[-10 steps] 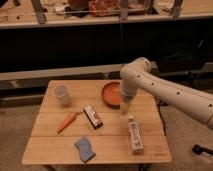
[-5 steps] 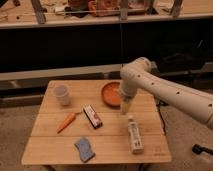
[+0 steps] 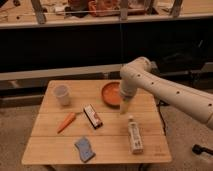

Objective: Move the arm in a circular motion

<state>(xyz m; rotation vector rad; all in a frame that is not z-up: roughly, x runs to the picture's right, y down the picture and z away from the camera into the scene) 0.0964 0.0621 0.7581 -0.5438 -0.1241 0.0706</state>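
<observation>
The large white arm of thick rounded segments with small dark dots reaches in from the right over the wooden table. Its bulbous joint hangs above the table's right side. From it a narrow pale tip points straight down; the gripper at its end hovers well above the table, at the front edge of an orange bowl. It holds nothing that I can see.
On the table: a white cup at the back left, a carrot, a flat snack packet, a blue sponge at the front, a white bottle lying front right. A dark counter stands behind.
</observation>
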